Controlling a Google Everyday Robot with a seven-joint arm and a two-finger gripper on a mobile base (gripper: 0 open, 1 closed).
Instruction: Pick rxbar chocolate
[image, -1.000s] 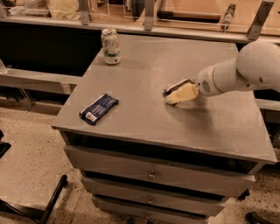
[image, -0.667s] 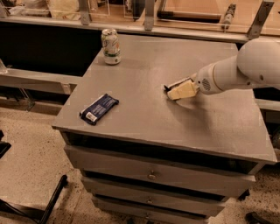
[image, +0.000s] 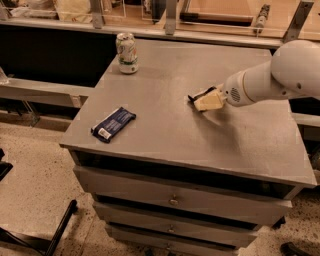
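My gripper (image: 206, 100) is low over the right middle of the grey cabinet top (image: 165, 135), on a white arm coming in from the right. Its pale fingers (image: 210, 101) are closed on a thin black bar, the rxbar chocolate (image: 199, 94). Only the bar's dark edge shows along the fingers' upper left side. It sits just at or barely above the surface. A dark blue wrapped bar (image: 114, 123) with a white patch lies near the front left corner, far from the gripper.
A drink can (image: 127, 53) stands upright at the back left corner of the top. Drawers run below the front edge. A railing and a dark shelf lie behind the cabinet. Dark chair legs (image: 55, 235) are on the floor at lower left.
The gripper and the black bar have shifted together slightly up in the view. The blue bar and the can have not moved.
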